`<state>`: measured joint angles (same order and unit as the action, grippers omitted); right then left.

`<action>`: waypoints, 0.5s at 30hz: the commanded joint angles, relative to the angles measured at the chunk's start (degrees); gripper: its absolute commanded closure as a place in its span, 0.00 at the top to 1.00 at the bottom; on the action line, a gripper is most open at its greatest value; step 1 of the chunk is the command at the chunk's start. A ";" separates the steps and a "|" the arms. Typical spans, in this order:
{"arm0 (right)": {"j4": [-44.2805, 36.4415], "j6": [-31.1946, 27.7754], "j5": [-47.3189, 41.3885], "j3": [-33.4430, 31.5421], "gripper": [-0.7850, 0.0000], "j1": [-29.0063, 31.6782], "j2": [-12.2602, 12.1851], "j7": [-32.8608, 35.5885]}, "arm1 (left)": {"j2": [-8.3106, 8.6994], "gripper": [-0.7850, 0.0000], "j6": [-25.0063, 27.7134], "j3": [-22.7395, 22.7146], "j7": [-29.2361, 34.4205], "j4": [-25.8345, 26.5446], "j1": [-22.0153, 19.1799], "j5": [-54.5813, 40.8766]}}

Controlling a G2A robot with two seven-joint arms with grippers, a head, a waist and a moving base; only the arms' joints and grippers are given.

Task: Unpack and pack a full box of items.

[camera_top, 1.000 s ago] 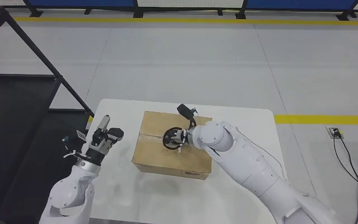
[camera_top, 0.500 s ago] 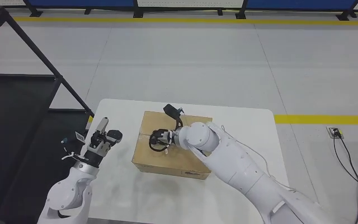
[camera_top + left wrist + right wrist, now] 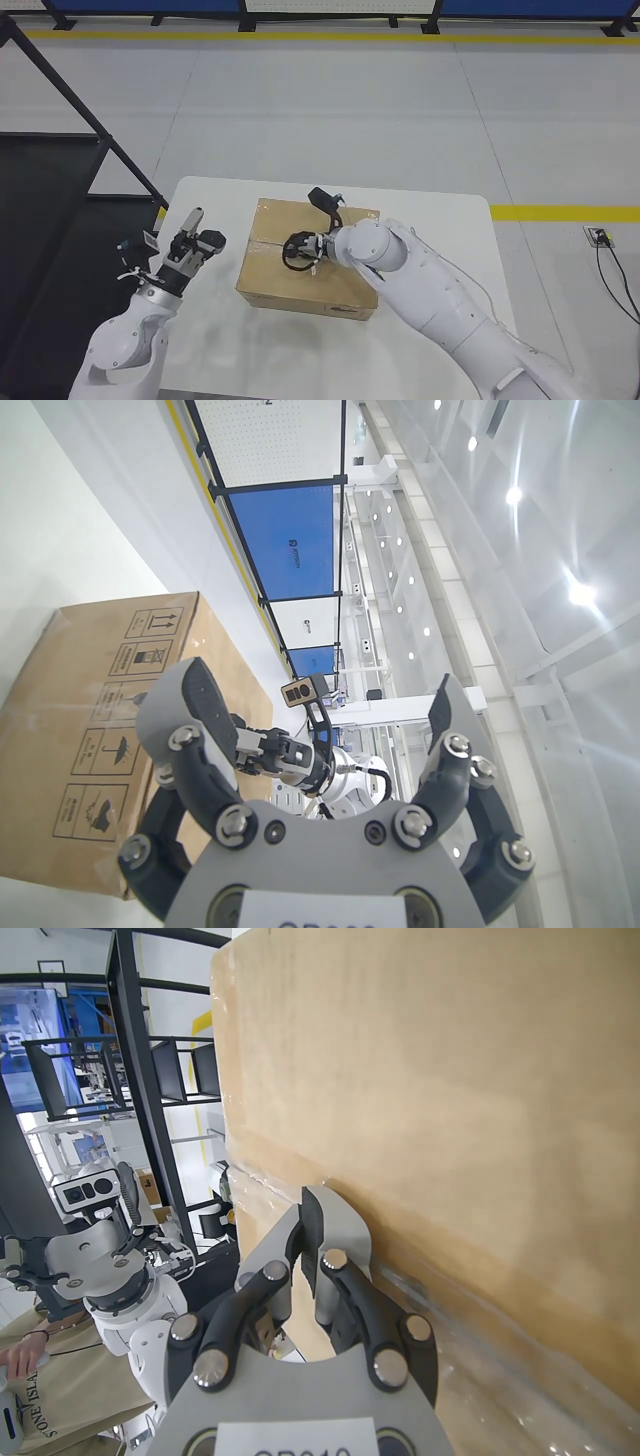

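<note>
A closed brown cardboard box (image 3: 300, 280) sealed with clear tape sits in the middle of the white table (image 3: 430, 215). My right gripper (image 3: 292, 253) lies low over the box's top (image 3: 450, 1078), near the taped centre seam (image 3: 500, 1323), fingers shut with nothing between them (image 3: 305, 1233). My left gripper (image 3: 192, 238) hovers left of the box, off its side, pointing upward and open (image 3: 320, 705) with nothing held. The box's printed side (image 3: 115, 720) shows in the left wrist view, with the right gripper (image 3: 260, 750) above it.
A black metal frame (image 3: 80, 110) stands at the table's left. Bare table surface lies left and right of the box. Yellow floor tape (image 3: 560, 212) runs behind the table.
The right gripper slid left along the box top, then came back slightly to the right. The left gripper shifted a little toward the box.
</note>
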<state>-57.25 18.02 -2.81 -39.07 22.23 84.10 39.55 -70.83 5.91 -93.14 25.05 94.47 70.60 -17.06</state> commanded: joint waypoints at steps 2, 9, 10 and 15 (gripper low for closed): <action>-3.99 1.83 2.11 -3.05 0.00 2.58 -1.74 0.67 | 0.05 1.00 -0.13 0.42 0.11 0.00 -0.33 0.35; -11.21 3.32 5.17 -11.13 0.00 9.05 -5.60 5.15 | 0.18 1.00 -0.60 0.89 0.28 0.03 -0.89 0.67; -12.29 3.65 5.71 -12.10 0.00 9.89 -6.03 5.41 | 0.21 1.00 -0.70 0.91 0.21 -0.02 -0.97 0.74; -16.84 6.16 8.20 -16.53 0.00 13.74 -7.74 4.86 | 0.29 1.00 -0.91 1.52 0.44 -0.11 -1.39 1.15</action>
<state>-73.42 23.72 5.06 -54.94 35.41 76.59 44.48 -70.56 5.04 -91.74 25.47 94.36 69.26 -15.97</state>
